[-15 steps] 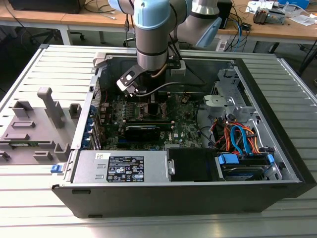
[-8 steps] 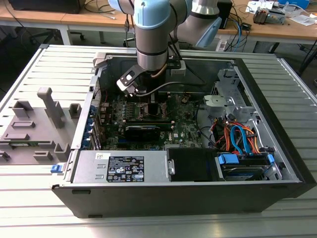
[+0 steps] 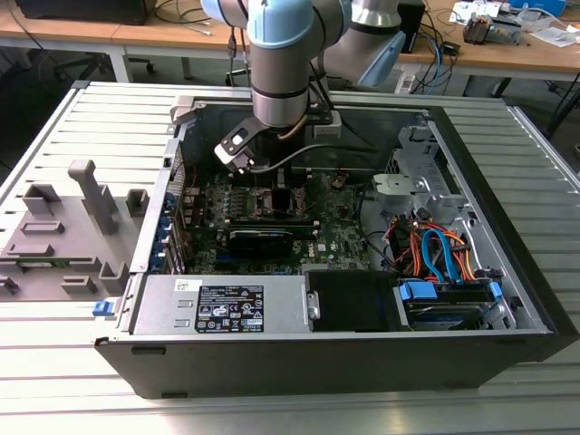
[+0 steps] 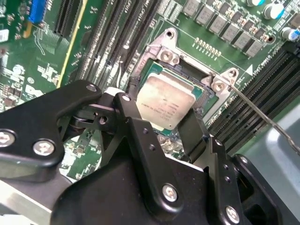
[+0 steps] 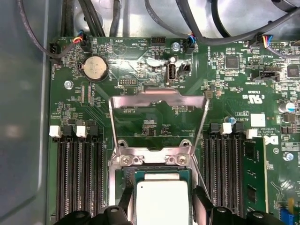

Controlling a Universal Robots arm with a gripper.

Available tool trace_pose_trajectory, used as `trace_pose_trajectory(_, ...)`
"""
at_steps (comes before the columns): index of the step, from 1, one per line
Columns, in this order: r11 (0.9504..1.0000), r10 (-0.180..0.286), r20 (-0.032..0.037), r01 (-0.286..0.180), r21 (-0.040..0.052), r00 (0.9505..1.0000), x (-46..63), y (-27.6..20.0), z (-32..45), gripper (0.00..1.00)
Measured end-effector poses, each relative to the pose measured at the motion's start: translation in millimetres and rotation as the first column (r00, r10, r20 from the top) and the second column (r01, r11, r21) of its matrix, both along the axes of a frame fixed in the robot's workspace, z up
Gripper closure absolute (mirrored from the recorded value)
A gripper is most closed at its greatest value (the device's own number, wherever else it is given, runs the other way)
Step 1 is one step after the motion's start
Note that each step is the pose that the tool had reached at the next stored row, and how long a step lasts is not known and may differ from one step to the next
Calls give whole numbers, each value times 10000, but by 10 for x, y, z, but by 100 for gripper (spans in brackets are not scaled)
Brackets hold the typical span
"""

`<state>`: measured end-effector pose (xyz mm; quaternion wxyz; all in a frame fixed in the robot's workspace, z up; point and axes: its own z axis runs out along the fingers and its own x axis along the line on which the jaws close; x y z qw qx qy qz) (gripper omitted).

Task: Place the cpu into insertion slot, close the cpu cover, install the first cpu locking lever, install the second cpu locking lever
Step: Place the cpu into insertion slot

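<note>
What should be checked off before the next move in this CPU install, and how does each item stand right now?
1. The cpu sits over the insertion slot: ok.
2. The cpu lies flat and fully seated: cannot tell.
3. The cpu cover is swung up, off the slot: ok.
4. The locking lever stands unlatched, raised away from the slot: ok.
5. The gripper straddles the cpu; whether it holds it: cannot tell.
</note>
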<state>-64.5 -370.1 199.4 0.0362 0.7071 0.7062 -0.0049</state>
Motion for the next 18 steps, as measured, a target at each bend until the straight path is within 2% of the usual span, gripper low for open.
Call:
trace_pose_trajectory(2, 10000, -1, -26, 1, 93, 10000, 14, 2, 0, 38)
trace_pose_trajectory(6, 9998, -1, -57, 2, 211, 10000, 39, 8, 0, 38)
trace_pose_trajectory(12, 9997, -2, -93, 5, 261, 10000, 85, 12, 3, 38)
trace_pose_trajectory(18, 9997, 1, -91, 2, 264, 10000, 86, 12, 91, 38)
